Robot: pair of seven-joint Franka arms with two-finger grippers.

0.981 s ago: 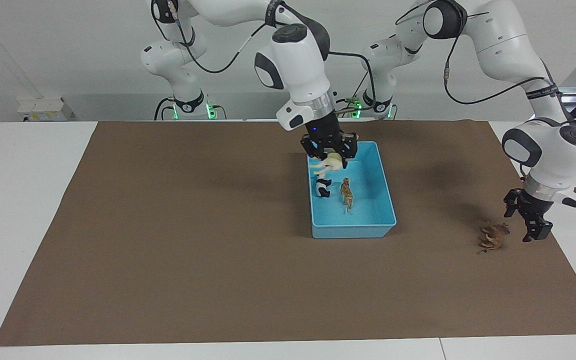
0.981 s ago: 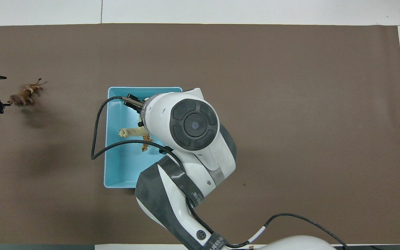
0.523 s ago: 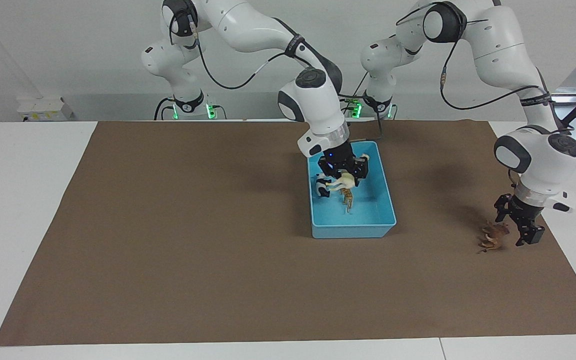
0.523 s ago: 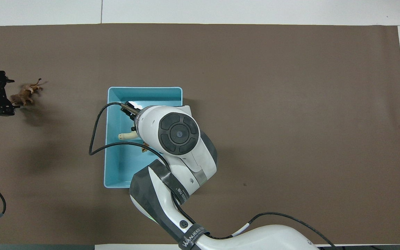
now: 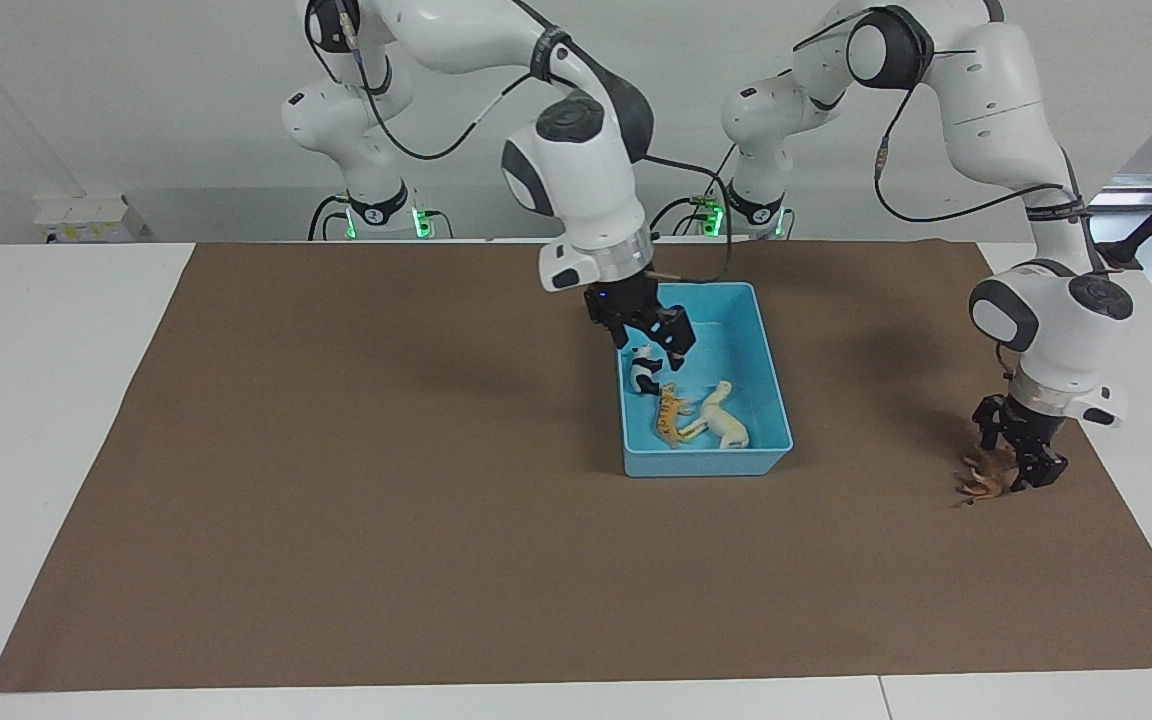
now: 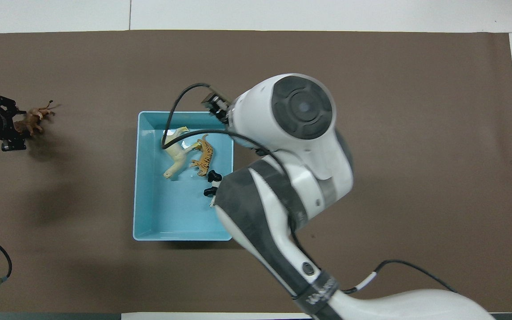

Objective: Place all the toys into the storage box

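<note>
Three toys lie in the storage box (image 5: 771, 400); my left gripper (image 5: 1018, 466) straddles the lion (image 5: 981, 478) (jaws wide), right gripper (image 5: 652, 336) empty, parted. Off-centre closing could push it aside.

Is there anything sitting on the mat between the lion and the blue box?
Nothing visible: only bare mat lies between the lion and the storage box. The left gripper is down at the lion.
</note>
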